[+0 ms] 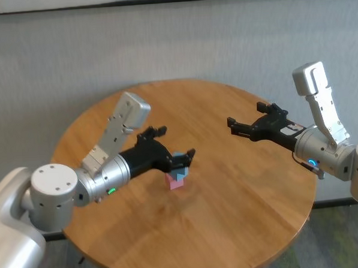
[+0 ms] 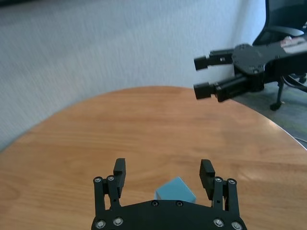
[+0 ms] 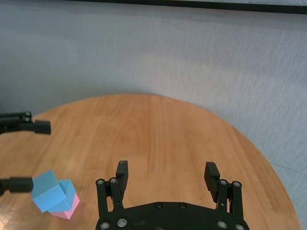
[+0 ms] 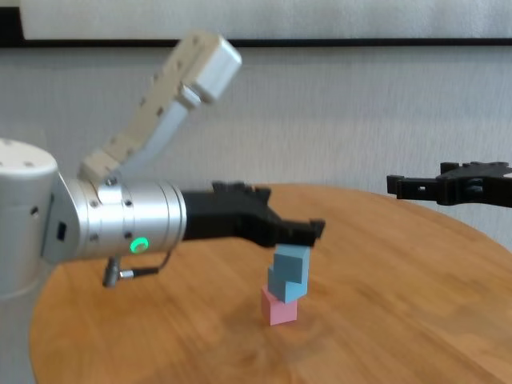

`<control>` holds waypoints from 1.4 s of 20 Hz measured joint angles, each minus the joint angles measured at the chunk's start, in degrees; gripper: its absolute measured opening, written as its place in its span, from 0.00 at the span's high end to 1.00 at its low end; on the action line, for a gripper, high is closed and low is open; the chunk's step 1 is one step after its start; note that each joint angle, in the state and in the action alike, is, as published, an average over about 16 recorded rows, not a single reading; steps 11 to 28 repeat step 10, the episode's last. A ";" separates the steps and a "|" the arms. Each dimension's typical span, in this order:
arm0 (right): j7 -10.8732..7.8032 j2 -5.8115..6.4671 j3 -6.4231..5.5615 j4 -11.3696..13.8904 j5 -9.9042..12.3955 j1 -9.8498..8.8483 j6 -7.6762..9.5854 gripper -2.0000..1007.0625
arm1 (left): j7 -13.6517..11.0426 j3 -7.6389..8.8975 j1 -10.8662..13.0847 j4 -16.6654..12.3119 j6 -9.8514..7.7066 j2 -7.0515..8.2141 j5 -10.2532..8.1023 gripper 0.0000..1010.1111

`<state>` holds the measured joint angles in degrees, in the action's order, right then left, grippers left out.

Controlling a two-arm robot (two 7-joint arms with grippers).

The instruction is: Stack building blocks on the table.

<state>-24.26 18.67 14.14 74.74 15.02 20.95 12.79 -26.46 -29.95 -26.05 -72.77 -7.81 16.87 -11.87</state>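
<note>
Three building blocks stand stacked on the table (image 1: 249, 220): a pink block (image 1: 175, 183) at the bottom, a light blue block (image 4: 282, 285) on it and a second light blue block (image 4: 292, 260) on top, set askew. My left gripper (image 1: 176, 143) is open, its fingers spread at and just above the top block without touching it. The left wrist view shows the top blue block (image 2: 176, 190) in the gap of the left gripper (image 2: 163, 170). My right gripper (image 1: 245, 115) is open and empty above the table's right side, away from the stack (image 3: 55, 196).
The round wood-grain table (image 4: 400, 320) stands before a grey wall. My right gripper (image 2: 204, 75) hovers beyond the stack in the left wrist view. A dark office chair (image 2: 283, 33) stands on the floor past the table's edge.
</note>
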 joint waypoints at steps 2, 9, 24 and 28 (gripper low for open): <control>0.00 0.00 0.00 0.00 0.00 0.00 0.00 0.00 | 0.83 0.77 0.08 -0.76 0.07 0.61 0.41 0.01; 0.00 0.00 0.00 0.00 0.00 0.00 0.00 0.00 | 2.69 2.49 0.24 -2.47 0.34 2.00 1.30 0.01; 0.00 0.00 0.00 0.00 0.00 0.00 0.00 0.00 | 2.99 2.75 0.24 -2.55 0.37 2.24 1.50 0.01; 0.00 0.00 0.00 0.00 0.00 0.00 0.00 0.00 | 2.99 2.75 0.24 -2.55 0.37 2.24 1.50 0.01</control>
